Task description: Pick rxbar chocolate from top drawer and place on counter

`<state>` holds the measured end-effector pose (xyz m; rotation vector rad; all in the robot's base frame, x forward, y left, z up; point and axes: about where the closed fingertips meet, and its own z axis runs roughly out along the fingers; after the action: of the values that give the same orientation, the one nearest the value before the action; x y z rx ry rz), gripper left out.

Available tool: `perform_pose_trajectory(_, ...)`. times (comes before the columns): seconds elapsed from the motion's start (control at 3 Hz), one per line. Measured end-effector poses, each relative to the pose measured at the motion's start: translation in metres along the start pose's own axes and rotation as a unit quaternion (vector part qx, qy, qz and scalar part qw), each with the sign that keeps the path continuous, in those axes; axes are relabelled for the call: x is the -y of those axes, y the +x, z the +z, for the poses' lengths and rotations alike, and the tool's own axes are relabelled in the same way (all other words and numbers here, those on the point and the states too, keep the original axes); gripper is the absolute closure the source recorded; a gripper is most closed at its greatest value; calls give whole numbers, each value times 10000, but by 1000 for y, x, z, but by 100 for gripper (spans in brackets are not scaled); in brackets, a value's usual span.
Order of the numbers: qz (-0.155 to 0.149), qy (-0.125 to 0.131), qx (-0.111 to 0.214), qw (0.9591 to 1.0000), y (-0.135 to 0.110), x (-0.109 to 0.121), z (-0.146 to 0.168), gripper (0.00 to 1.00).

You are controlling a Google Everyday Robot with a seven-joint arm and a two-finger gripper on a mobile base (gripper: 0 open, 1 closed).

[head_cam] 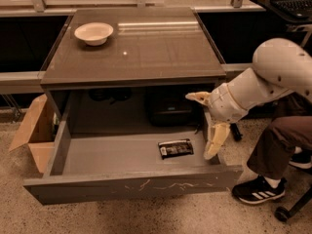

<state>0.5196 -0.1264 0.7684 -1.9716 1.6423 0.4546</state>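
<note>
The rxbar chocolate (175, 148), a flat black wrapper with white markings, lies on the floor of the open top drawer (131, 187), right of the middle. My gripper (199, 126) hangs over the drawer's right side, just right of the bar and above it. It is open and empty, with one cream finger pointing left and the other pointing down. The glossy brown-grey counter (146, 48) is above the drawer.
A white bowl (93, 33) stands at the counter's back left. A large black bag (168, 106) sits in the drawer, at its back right. A tan cardboard box (34, 130) stands on the floor at left. A seated person's leg and shoe (258, 189) are at right.
</note>
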Motion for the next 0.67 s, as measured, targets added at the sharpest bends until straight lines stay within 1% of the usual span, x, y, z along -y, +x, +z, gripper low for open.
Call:
perform_pose_trajectory(0.33, -168, -102, 302, 9994, 18, 11, 40, 1)
perform_pose_trajectory(0.67, -238, -188, 435, 9986, 28, 15, 61, 23)
